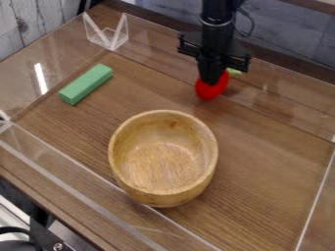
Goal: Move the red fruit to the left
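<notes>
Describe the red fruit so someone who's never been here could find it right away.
Find the big round wooden bowl on the brown wooden table. Beyond its far rim, the small bright-red rounded fruit sits under the black robot arm's jaws, the only red thing there, unlike the green rectangular block.

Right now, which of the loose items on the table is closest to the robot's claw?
The small rounded red toy fruit, directly below the black gripper; the green rectangular block lies well off to one side.
</notes>
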You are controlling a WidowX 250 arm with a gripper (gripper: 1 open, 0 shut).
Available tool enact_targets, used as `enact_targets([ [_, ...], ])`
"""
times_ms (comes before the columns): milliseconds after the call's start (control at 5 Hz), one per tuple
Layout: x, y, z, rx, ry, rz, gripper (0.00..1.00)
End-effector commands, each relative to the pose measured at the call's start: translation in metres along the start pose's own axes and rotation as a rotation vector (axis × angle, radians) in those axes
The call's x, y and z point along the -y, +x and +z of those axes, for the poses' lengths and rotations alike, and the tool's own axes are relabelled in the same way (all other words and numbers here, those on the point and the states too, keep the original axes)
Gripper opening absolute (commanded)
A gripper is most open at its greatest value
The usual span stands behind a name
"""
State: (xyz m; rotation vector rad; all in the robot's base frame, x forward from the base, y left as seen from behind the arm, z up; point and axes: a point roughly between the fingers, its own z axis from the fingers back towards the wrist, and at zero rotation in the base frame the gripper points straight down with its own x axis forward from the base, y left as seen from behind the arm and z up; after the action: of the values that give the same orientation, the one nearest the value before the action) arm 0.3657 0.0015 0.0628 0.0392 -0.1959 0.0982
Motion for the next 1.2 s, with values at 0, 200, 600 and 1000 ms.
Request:
enact_targets([
  [0,0.003,0.018,0.03,0.078,0.003,0.035,0.0],
  [200,0.007,0.022,0.039,0.086,0.009,0.065,0.0],
  [600,0.0,0.021,0.036,0.1,0.026,0.161,0.0],
  [1000,-0.026,0.018,0.027,0.105,0.046,0.263,0.0],
])
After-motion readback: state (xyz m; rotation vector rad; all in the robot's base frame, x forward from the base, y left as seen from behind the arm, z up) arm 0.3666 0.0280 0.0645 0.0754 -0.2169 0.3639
